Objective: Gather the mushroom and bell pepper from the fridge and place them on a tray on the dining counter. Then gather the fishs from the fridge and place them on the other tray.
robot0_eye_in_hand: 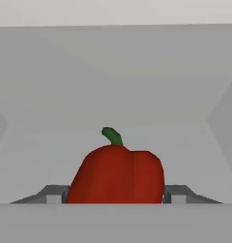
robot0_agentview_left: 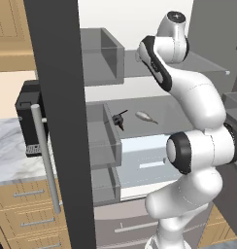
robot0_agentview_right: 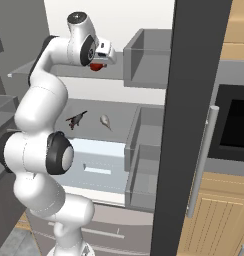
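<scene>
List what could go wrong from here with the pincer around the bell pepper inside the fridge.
1. The fingertips flank only the base of the rounded bell pepper; it may squirt out or roll as the pincer closes.
2. The pepper sits on a glass shelf beside a door bin; pulling back could clip either.
3. On the shelf below, two fish lie loose; a dropped pepper could strike them.

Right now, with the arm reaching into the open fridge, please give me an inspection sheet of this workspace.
Surface: grey fridge shelf, upper level.
Job's things: red bell pepper upright between the fingers; two fish on the lower shelf.
Clutter: nothing seen.
Hand: fingers on both sides of the pepper; grip not confirmed.
Cables: nothing seen.
Surroundings: open fridge door, door bins, marbled counter, wooden drawers.
</scene>
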Robot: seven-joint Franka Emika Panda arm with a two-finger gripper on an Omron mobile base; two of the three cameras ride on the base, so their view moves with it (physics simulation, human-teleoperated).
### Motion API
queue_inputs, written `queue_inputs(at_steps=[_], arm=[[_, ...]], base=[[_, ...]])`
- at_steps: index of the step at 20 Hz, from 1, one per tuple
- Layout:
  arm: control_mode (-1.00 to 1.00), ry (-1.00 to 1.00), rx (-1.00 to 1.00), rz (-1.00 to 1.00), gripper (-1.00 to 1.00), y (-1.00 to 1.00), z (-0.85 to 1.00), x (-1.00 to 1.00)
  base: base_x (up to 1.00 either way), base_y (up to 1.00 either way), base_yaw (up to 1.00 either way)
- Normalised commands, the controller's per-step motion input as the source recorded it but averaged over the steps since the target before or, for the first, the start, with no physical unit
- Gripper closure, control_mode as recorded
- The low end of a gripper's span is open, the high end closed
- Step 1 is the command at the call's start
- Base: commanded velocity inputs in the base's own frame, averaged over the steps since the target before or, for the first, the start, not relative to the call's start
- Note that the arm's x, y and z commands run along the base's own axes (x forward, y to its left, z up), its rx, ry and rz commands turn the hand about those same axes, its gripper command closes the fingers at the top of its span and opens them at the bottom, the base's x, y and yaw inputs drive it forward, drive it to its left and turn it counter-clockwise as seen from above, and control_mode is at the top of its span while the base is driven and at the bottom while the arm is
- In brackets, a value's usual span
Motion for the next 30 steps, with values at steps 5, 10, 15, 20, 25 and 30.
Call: queue_inputs(at_steps=[5, 10, 15, 20, 25, 30], arm=[[-1.0, 0.0, 0.0, 0.0, 1.0, 0.0, 0.0, 0.0], [-1.0, 0.0, 0.0, 0.0, 1.0, 0.0, 0.0, 0.0], [-1.0, -0.07, 0.0, 0.0, 1.0, 0.0, -0.01, 0.0], [-1.0, -0.05, 0.0, 0.0, 1.0, 0.0, -0.02, 0.0], [-1.0, 0.0, 0.0, 0.0, 1.0, -0.02, 0.0, -0.28], [-1.0, -0.03, 0.0, 0.0, 1.0, 0.0, 0.0, -0.65]], base=[[0.0, 0.0, 0.0], [0.0, 0.0, 0.0], [0.0, 0.0, 0.0], [0.0, 0.0, 0.0], [0.0, 0.0, 0.0], [0.0, 0.0, 0.0]])
